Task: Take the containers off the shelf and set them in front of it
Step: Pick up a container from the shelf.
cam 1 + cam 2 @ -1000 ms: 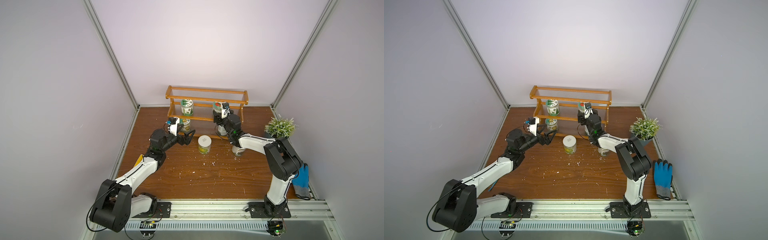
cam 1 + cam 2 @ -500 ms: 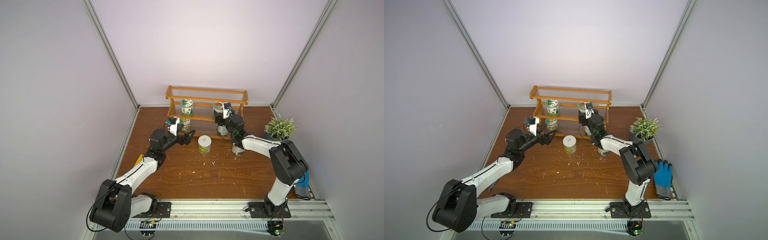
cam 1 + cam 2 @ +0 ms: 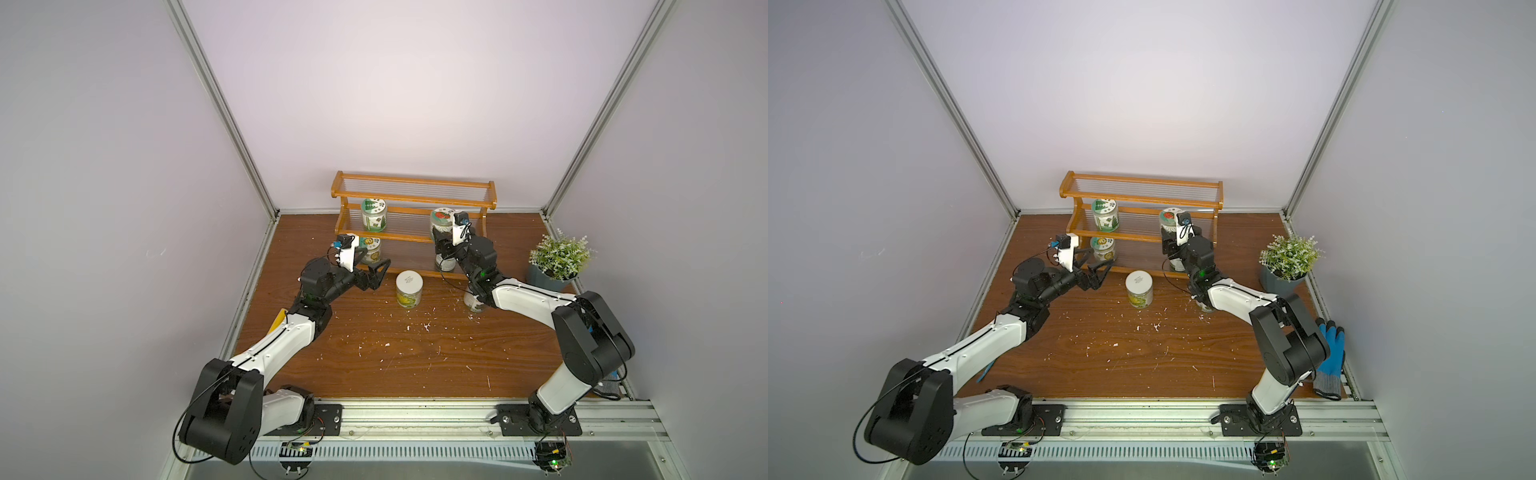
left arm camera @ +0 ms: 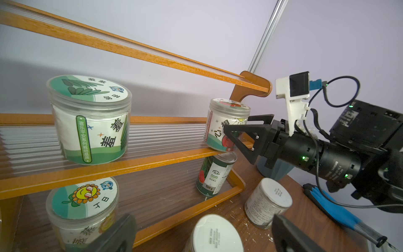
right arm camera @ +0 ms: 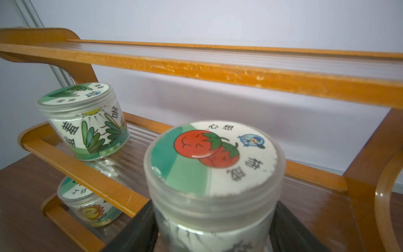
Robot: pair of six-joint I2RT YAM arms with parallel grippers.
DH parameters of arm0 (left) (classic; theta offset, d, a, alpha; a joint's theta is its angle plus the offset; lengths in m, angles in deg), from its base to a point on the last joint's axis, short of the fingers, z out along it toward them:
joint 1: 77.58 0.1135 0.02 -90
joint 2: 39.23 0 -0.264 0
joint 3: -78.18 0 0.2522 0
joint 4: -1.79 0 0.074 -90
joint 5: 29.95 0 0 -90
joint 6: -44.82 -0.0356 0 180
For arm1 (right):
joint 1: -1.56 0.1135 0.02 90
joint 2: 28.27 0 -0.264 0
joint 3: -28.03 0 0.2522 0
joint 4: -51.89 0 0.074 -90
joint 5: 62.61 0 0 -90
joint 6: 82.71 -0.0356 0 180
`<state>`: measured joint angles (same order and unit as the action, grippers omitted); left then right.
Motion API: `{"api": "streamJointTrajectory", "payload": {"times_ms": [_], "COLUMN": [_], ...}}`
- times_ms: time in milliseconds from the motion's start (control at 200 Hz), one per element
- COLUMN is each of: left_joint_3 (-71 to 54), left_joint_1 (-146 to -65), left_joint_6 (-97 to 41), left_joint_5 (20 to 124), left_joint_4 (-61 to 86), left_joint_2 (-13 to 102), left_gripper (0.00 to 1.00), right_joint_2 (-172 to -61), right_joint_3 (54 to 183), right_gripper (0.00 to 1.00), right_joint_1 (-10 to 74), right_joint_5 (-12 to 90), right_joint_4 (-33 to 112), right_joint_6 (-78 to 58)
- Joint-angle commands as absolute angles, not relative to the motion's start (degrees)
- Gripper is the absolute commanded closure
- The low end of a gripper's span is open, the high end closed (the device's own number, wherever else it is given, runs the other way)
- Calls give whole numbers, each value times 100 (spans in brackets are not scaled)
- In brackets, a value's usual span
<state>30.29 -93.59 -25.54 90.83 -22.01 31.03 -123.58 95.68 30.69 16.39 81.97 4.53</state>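
Note:
The orange-brown shelf (image 3: 411,193) carries a green-leaf jar (image 3: 373,214) and a tomato jar (image 5: 213,163) on its middle tier. A sunflower jar (image 4: 82,205) and a metal can (image 4: 214,174) stand on the bottom tier. My right gripper (image 3: 441,239) is shut on the tomato jar, a finger pressed to each side; the jar rests at the tier's front edge. My left gripper (image 3: 376,265) hangs open in front of the sunflower jar, holding nothing. Two containers stand on the table: a yellow-labelled jar (image 3: 409,289) and a grey-speckled one (image 4: 267,203) under the right arm.
A potted plant (image 3: 555,259) stands at the right of the shelf. A blue glove (image 3: 1331,353) lies at the table's right edge. White crumbs are scattered over the wooden table (image 3: 395,357). Walls close in on both sides and behind the shelf.
The right arm has drawn the tomato jar toward the shelf's front and its jaws have narrowed onto it. The left arm has not moved.

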Motion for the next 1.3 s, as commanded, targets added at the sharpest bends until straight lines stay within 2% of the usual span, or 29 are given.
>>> {"api": "streamJointTrajectory", "payload": {"times_ms": [0,145,440,530,691,861,1151,1296], "left_joint_3": [3020,3015,3015,3010,3010,3023,3014,3005], "left_joint_1": [-9274,-9273,-9273,-9271,-9274,-9272,-9270,-9272], "left_joint_6": [-2516,-2524,-2576,-2547,-2567,-2610,-2616,-2629], "left_joint_5": [9134,9131,9124,9151,9131,9108,9106,9092], "left_joint_4": [-2391,-2391,-2346,-2388,-2358,-2310,-2313,-2303], "left_joint_2": [3065,3065,3037,3074,3037,3007,3012,3003], "left_gripper": [0,0,0,0,0,0,0,0], "right_joint_2": [-12109,-12224,-12107,-12270,-12629,-12976,-13348,-13231], "right_joint_3": [9665,9778,9594,9831,10367,10844,11335,11115], "right_gripper": [40,43,42,29,12,3,4,12], "right_joint_1": [3056,3056,3050,3054,3052,3054,3056,3056], "right_joint_5": [1727,1746,1785,1816,1782,1753,1543,1527], "right_joint_4": [8676,8630,8733,8497,8102,7849,7399,7514], "right_joint_6": [365,383,273,321,300,215,23,-41]}}
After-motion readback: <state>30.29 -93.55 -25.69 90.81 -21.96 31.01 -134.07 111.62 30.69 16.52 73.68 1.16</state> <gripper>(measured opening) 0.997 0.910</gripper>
